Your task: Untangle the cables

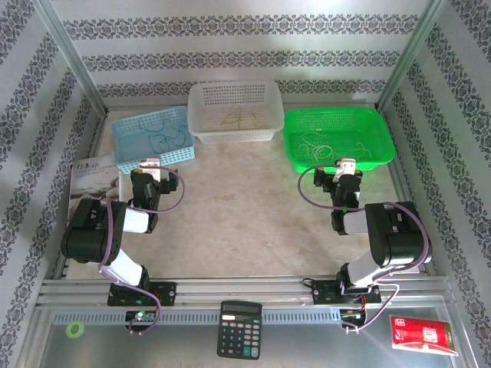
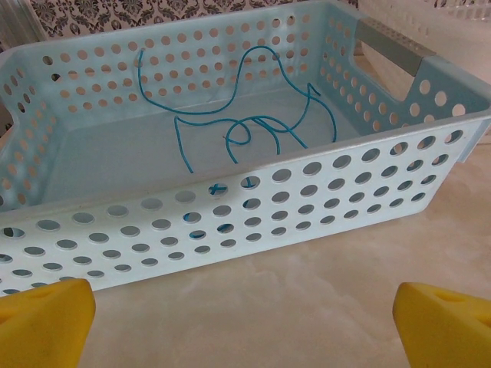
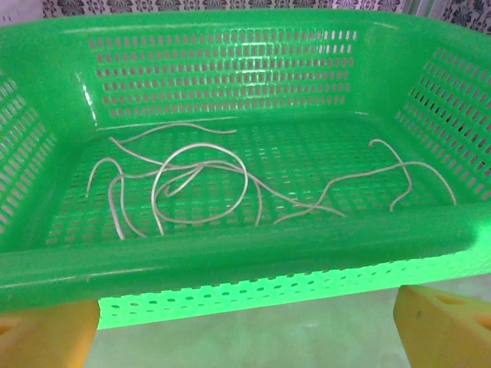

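The cables lie sorted by colour in three baskets at the back of the table. Thin blue cables [image 2: 253, 126] curl on the floor of the light blue basket [image 1: 123, 130]. Tan cables [image 1: 239, 117] rest in the white basket [image 1: 201, 107]. Whitish cables [image 3: 201, 182] loop in the green basket [image 1: 295, 126]. My left gripper [image 1: 151, 163] stands open just short of the blue basket's near wall [image 2: 230, 222], its yellow fingertips [image 2: 42, 322] wide apart with nothing between them. My right gripper [image 1: 347, 163] is open in front of the green basket's near rim [image 3: 230, 261], holding nothing.
A booklet [image 1: 92, 180] lies at the left edge beside my left arm. On the front ledge sit a calculator [image 1: 240, 330], a red packet [image 1: 422, 333] and a green ring [image 1: 74, 330]. Patterned walls enclose the table, and bare tabletop [image 1: 245, 207] lies between the arms.
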Tool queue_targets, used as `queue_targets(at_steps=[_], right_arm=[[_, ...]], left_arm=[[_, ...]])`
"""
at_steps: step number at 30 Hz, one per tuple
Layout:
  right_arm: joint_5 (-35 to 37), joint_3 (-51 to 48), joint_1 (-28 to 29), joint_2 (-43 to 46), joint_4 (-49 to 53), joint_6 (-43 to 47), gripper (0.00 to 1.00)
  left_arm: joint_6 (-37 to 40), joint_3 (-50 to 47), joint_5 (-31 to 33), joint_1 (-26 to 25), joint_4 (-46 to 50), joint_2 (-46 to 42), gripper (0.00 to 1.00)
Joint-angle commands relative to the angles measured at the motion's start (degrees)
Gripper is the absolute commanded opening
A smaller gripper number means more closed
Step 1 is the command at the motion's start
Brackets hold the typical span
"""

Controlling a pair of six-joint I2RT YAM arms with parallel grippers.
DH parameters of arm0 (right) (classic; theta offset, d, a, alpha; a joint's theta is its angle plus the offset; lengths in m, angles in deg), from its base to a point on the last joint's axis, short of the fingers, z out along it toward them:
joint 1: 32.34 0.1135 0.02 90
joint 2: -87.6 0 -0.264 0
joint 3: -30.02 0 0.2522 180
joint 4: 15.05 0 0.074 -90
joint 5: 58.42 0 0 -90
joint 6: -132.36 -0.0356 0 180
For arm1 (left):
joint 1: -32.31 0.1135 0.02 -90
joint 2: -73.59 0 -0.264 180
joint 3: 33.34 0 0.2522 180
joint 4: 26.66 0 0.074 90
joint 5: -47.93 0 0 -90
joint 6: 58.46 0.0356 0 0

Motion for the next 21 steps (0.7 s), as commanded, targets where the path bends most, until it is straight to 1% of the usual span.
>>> queue_targets(at_steps=[1, 3, 4, 21], right_arm=[[2.97, 1.07, 0.4, 0.5, -0.25, -0.96, 0.98], [6.05, 1.03, 1.76, 0.51, -0.36, -0.28, 0.98], [6.12, 1.07, 1.82, 0.37, -0.5, -0.16, 0.98], [3.93, 1.07, 1.03, 0.63, -0.03, -0.56, 0.98]], left_arm=[[-0.88, 0.39, -0.55, 0.44, 0.66, 0.36, 1.0], [-0.88, 0.38, -0.6, 0.46, 0.59, 0.32, 1.0], [-0.89, 0.39, -0.57, 0.46, 0.64, 0.28, 1.0], [-0.88, 0.38, -0.58, 0.47, 0.6, 0.34, 1.0]])
